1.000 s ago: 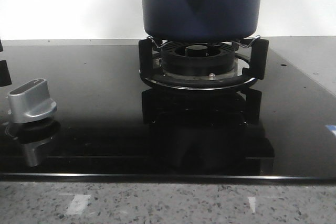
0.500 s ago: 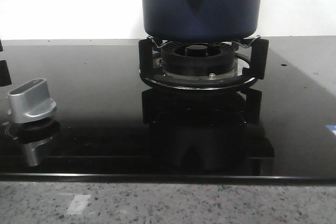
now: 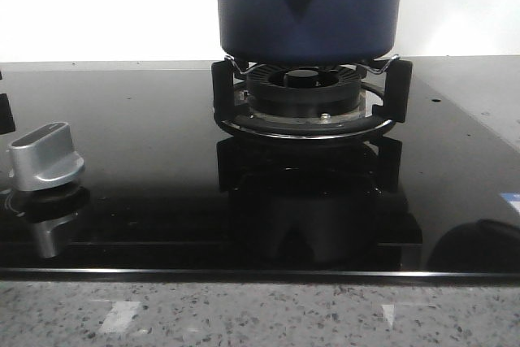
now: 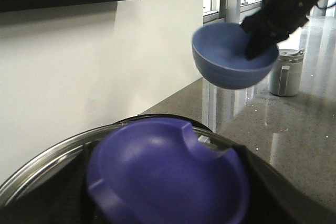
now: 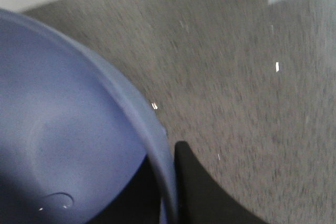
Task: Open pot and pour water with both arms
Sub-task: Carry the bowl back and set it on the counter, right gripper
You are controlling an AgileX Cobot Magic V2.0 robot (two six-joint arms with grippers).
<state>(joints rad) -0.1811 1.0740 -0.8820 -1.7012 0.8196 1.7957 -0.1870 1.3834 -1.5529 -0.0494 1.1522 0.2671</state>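
A silver knob (image 3: 45, 156) sits near left on the black stove (image 3: 146, 160). Farther back, the pot (image 3: 309, 6) rests on the burner (image 3: 305, 95). The right gripper (image 4: 260, 38) pinches a blue bowl (image 4: 231, 56) by its rim, up in the air. I cannot tell the left gripper's grip.

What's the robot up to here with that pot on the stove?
A dark blue pot sits on the gas burner. The left gripper is down at the pot's glass lid, over its purple knob. The right gripper holds a lighter blue bowl by its rim, raised above the counter.
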